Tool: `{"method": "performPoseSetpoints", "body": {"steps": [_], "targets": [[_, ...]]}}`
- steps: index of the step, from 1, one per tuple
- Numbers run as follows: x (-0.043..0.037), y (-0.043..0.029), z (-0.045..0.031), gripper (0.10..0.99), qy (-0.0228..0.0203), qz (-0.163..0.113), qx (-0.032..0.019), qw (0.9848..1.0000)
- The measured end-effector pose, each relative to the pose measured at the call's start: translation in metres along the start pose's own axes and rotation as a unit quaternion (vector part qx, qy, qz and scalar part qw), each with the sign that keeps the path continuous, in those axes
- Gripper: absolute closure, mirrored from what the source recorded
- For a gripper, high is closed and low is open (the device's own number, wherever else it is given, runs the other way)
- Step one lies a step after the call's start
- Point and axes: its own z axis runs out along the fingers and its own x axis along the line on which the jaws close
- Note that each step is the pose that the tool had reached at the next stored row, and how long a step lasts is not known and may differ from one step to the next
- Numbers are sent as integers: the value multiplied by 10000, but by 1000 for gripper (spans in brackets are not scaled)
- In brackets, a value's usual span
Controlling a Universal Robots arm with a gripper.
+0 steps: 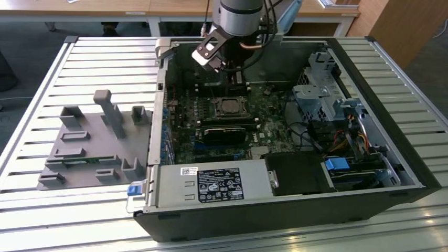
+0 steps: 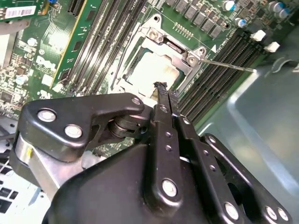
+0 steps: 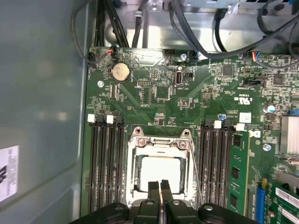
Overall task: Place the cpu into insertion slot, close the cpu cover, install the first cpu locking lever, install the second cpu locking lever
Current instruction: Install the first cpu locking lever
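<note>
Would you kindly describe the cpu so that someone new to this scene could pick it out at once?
Inside the open computer case, look at the green motherboard, between its two banks of long dark memory slots. There a silvery cpu cover frames the cpu, close to the gripper: the one plain, pale square face among busy circuitry.

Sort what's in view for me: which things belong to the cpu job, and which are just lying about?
Job: cpu, cpu cover, insertion slot, locking lever, gripper shut just above the cpu.
Lying about: coin battery, white-labelled grey box, grey fixture plate outside the case.
</note>
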Motion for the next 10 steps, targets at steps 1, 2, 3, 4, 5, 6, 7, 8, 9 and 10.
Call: {"method": "performPoseSetpoints", "body": {"steps": [1, 2, 3, 4, 5, 6, 7, 8, 9, 10], "targets": [[1, 0, -24, 933, 0, 0, 0, 10000], [2, 0, -55, 933, 0, 0, 0, 10000], [3, 1, -80, 933, 0, 0, 0, 10000], [3, 1, -104, 933, -1, 0, 1, 10000], [4, 1, -125, 933, 0, 0, 0, 10000], [5, 1, -144, 933, 0, 0, 0, 10000], [5, 1, -158, 933, 2, -1, 1, 10000], [6, 2, -161, 933, 3, -10, 0, 10000], [6, 2, -160, 933, 2, -31, 1, 10000], [5, 1, -161, 933, -2, -73, 3, 10000]]}}
